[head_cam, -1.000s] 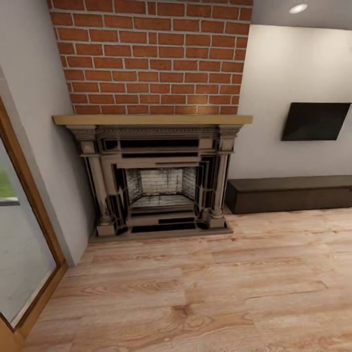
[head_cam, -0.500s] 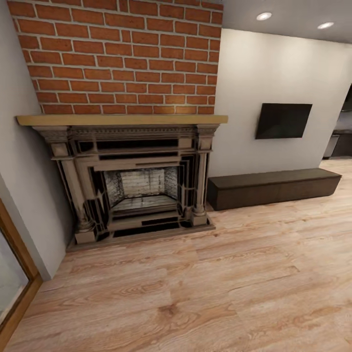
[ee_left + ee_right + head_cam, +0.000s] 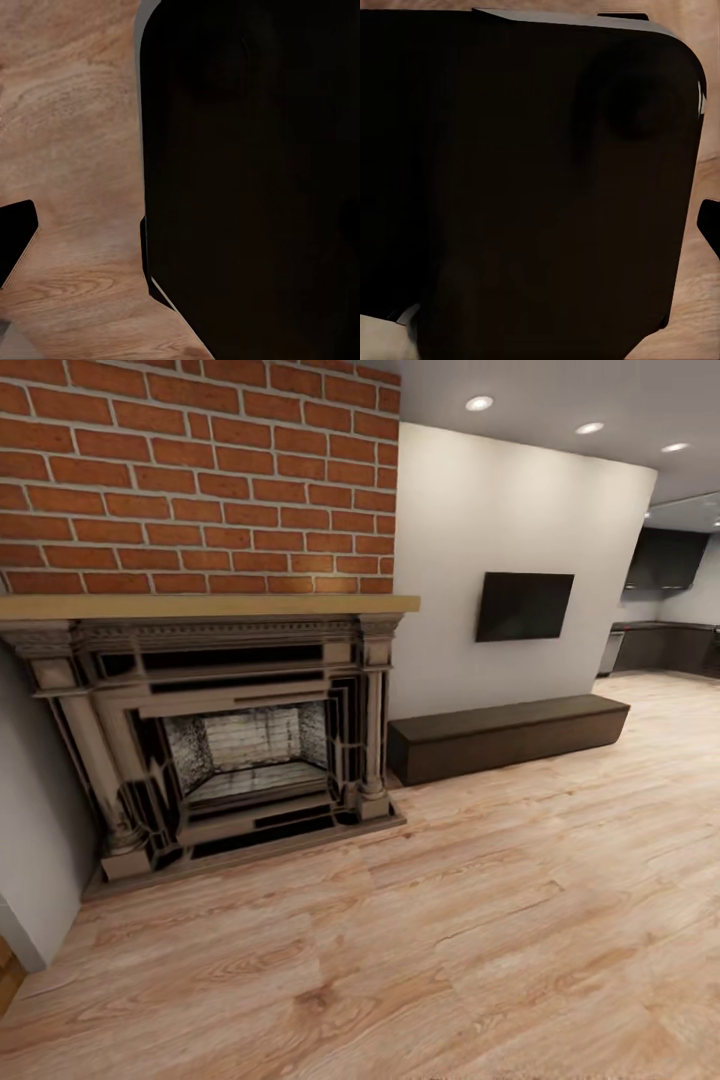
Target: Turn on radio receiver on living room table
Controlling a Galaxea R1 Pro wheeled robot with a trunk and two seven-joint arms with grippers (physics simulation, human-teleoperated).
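Observation:
The radio receiver and the low grey coffee table are out of view. The head view looks at a living-room wall with a brick fireplace (image 3: 250, 750) and the wood floor (image 3: 450, 920). A large dark part of the robot (image 3: 255, 180) blocks most of the left wrist view, with a dark wedge (image 3: 15, 240) at the edge that may be a finger. The right wrist view is likewise blocked by a dark body (image 3: 525, 180), with a small dark tip (image 3: 709, 225) at its edge. How the jaws of either gripper stand cannot be made out.
A long low dark bench (image 3: 505, 735) stands against the white wall under a wall-mounted TV (image 3: 524, 605). Dark kitchen counters (image 3: 665, 645) lie far right. A grey wall corner (image 3: 30, 860) juts out at the left. Open wood floor stretches ahead and to the right.
The camera has turned to the right: the fireplace has slid left in the picture, the glass door at the left has left the view, and the kitchen area has come in at the right.

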